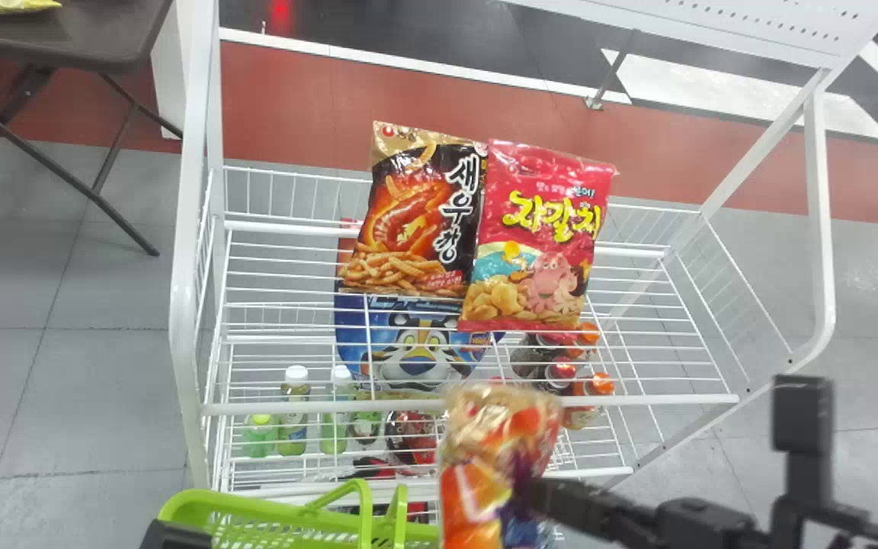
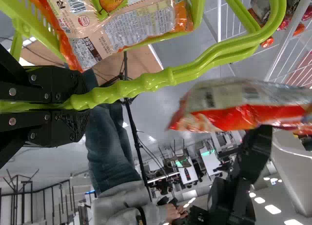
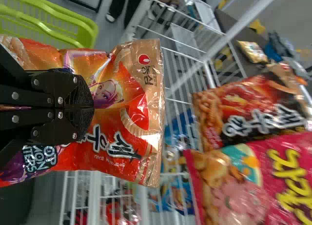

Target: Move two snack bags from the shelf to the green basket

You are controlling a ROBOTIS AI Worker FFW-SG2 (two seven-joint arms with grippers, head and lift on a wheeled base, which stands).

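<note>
Head view: one white wire shelf, bearing two glossy foil bags side by side, a black-and-gold snack bag and a pink snack bag. Orange snack bag, crinkled, was held before the shelf by the right gripper, its arm slanting from lower right. Left gripper sat low, at the slatted green basket.

Left wrist view: left gripper, clamped on the knobbly plastic handle.

Right wrist view: right gripper, pinched on orange foil.
</note>
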